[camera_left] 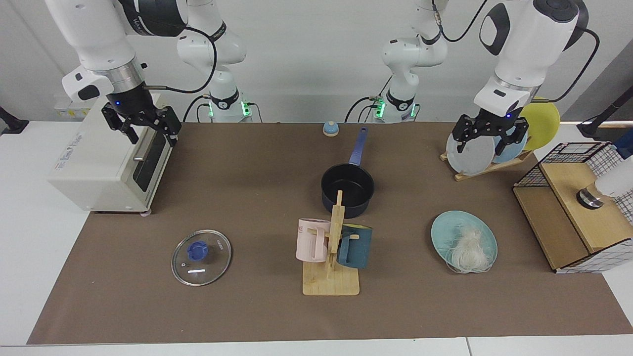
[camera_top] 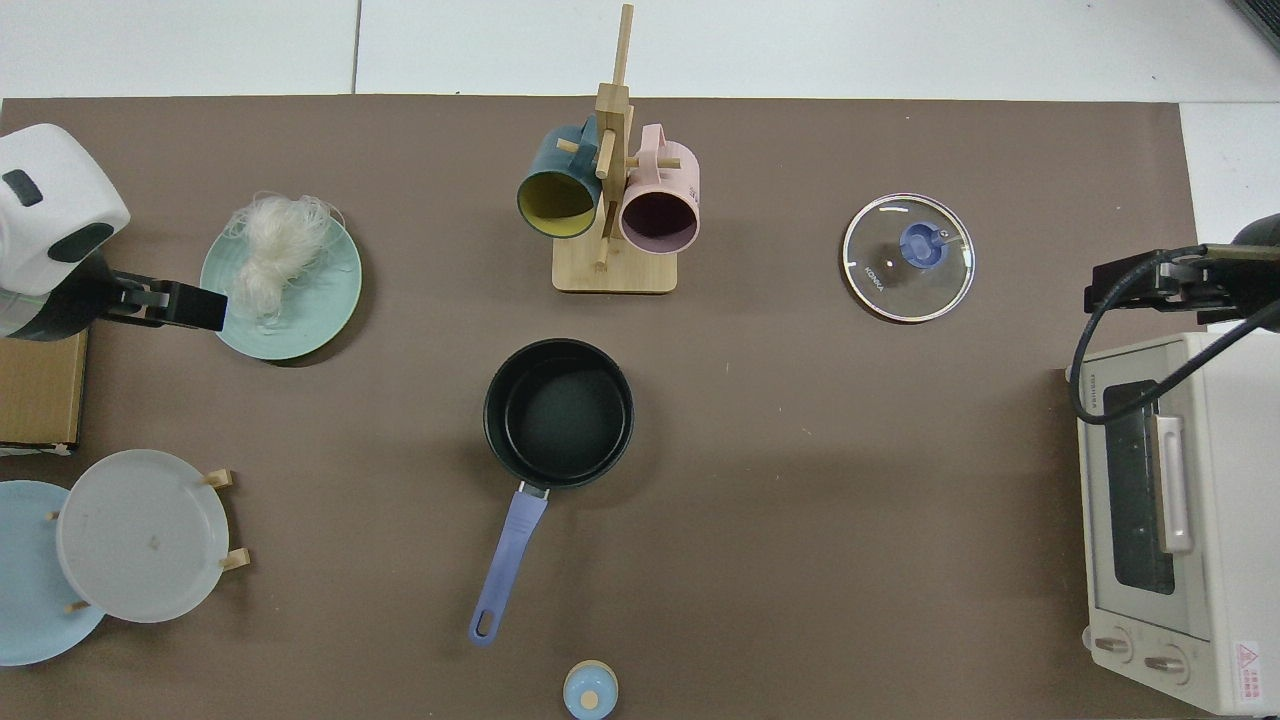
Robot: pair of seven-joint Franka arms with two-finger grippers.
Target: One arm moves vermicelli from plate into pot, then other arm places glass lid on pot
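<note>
A brown-covered counter (camera_left: 247,306) holds the scene. At centre frame sits the dark pot (camera_left: 347,189), empty, its blue handle pointing toward the top of the facing view. At lower right, the vermicelli (camera_left: 467,252) lies on the teal plate (camera_left: 445,230). At lower left, the glass lid (camera_left: 201,257) lies flat, knob up. A wooden mug stand (camera_left: 330,277) stands just below the pot. The left end effector (camera_left: 491,134) hangs at upper right before a plate rack (camera_left: 487,165), fingers spread, holding nothing. The right end effector (camera_left: 143,126) hangs at upper left over a toaster oven (camera_left: 99,168), fingers spread and empty.
</note>
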